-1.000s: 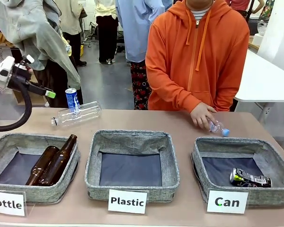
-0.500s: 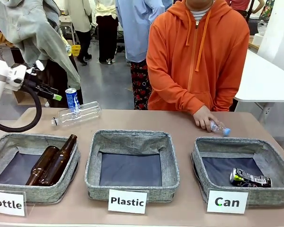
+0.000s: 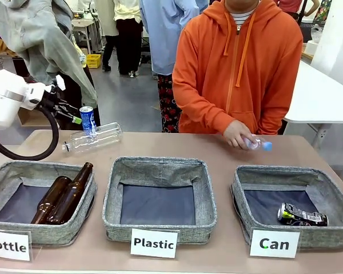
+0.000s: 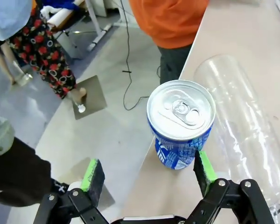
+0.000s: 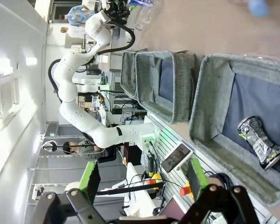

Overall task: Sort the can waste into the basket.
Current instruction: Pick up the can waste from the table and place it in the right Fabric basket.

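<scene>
The left gripper (image 4: pixel 148 170), jaws spread and gripping nothing, points at the blue can (image 4: pixel 180 123), which stands upright at the far left edge of the table (image 3: pixel 177 145), just beside a clear bottle (image 4: pixel 242 121) lying on its side. The black can (image 3: pixel 302 215) lies in the near right corner of the basket (image 3: pixel 238 197) signed "Can". The right gripper (image 5: pixel 143 177) is likewise spread and empty. A person's hand (image 3: pixel 236 133) holds a small bottle (image 3: pixel 258 144) at the far edge.

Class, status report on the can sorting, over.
Left gripper open, facing blue can. Right gripper open. Black can in basket. Clear bottle beside blue can.
</scene>
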Controlling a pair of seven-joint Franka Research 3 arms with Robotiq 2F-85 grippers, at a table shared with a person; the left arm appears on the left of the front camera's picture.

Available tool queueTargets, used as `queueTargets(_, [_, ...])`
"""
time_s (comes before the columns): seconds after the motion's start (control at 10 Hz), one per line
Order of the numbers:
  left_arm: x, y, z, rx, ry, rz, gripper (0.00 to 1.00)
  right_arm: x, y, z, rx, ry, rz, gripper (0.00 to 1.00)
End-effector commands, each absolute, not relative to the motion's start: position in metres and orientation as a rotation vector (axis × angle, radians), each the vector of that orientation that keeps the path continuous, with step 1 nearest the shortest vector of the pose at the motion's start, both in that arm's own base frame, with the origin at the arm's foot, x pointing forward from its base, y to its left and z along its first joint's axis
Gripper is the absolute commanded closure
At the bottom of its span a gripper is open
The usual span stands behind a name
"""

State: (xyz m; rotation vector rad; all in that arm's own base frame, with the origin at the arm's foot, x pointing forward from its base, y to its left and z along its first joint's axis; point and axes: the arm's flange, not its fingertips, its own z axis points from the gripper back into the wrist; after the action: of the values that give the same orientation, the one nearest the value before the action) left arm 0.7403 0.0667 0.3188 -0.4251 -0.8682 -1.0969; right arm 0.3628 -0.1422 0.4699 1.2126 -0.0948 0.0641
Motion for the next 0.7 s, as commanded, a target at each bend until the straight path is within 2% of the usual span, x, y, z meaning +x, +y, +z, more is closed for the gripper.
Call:
queueTargets(0.0, [0.747,0.062,0.316,-0.459,-0.846,-1.144,0.0,0.362,-0.143,0.471,1.202,-0.112,0.082,0.0])
queueTargets(0.6, [0.751,0.043,0.299,-0.595,-0.766,-1.197,0.0,0.362,-0.143,0.471,1.202,-0.112,0.082,0.0])
